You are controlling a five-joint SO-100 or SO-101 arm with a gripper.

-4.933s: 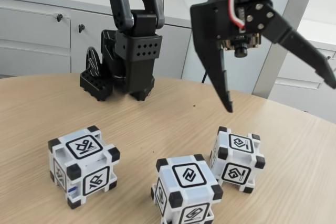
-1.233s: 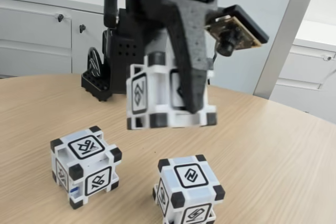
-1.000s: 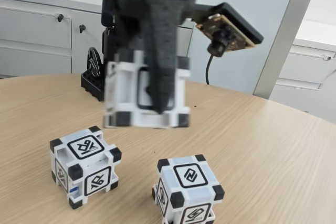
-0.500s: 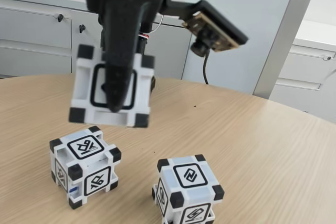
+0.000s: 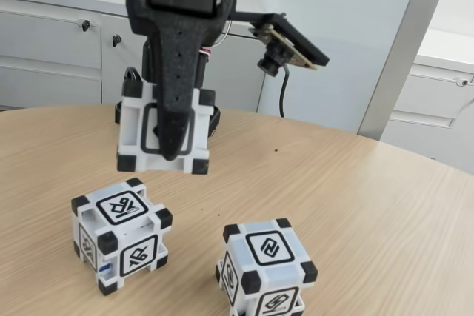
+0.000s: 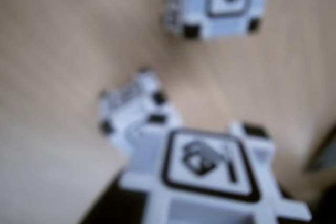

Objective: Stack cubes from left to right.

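Pale wood-grain table [image 5: 355, 183], rounded at its far edge, carries two boxy white plastic cubes: the left cube [image 5: 121, 233] and the right cube [image 5: 264, 266]. Matte black gripper [image 5: 172, 155] pinches the lifted cube [image 5: 164, 129] in the air, above and just beyond the left one.

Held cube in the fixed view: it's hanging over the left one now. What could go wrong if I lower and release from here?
1. The held cube hangs tilted in the tool and sits right of and behind the left cube rather than squarely over it, so it may land off-centre and topple.
2. A fall could strike the front cube close by on the table.
3. The wrist view is blurred, so alignment is hard to judge there.
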